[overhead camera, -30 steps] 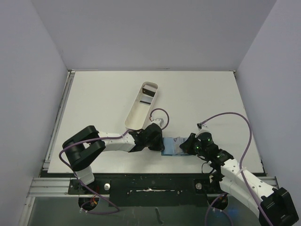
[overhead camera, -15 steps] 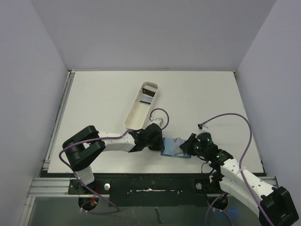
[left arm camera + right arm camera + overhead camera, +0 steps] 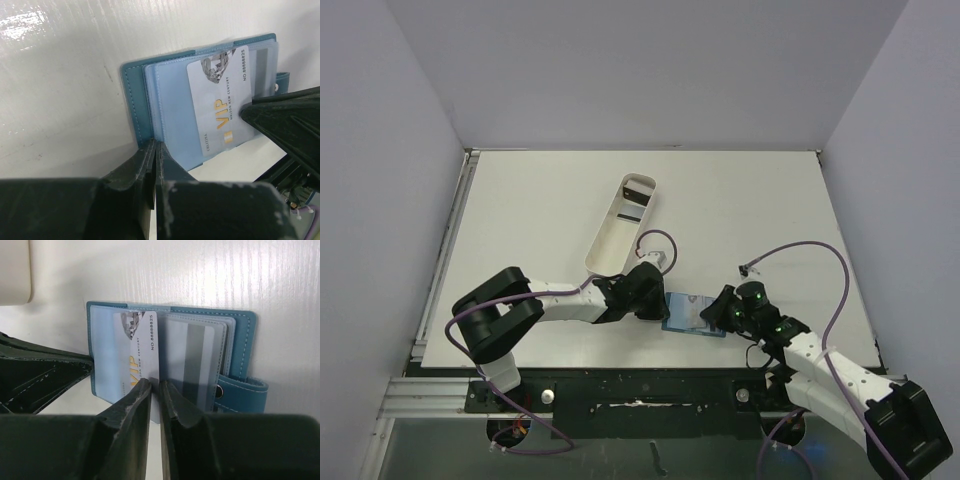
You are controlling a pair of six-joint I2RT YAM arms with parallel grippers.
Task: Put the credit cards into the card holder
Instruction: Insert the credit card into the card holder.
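The teal card holder (image 3: 688, 312) lies open on the table between my two grippers. A grey credit card (image 3: 131, 356) marked VIP rests on its light blue pockets (image 3: 175, 100), its near end lying within the holder's near edge. Another credit card (image 3: 193, 360) shows through a clear pocket. My right gripper (image 3: 155, 386) stands a narrow gap open, with the VIP card's (image 3: 220, 102) edge in that gap. My left gripper (image 3: 155, 146) is shut, its tips against the holder's (image 3: 134, 100) edge. In the top view the left gripper (image 3: 658, 303) and the right gripper (image 3: 723, 310) flank the holder.
A long white tray (image 3: 610, 235) lies slanted just behind the left gripper, with a dark card (image 3: 638, 187) at its far end; its corner (image 3: 14, 270) shows in the right wrist view. The holder's snap tab (image 3: 243, 390) points right. Purple cables loop over both arms.
The right gripper's jaws have parted a little around the VIP card. The right arm has settled slightly lower. The left arm and the holder have hardly moved.
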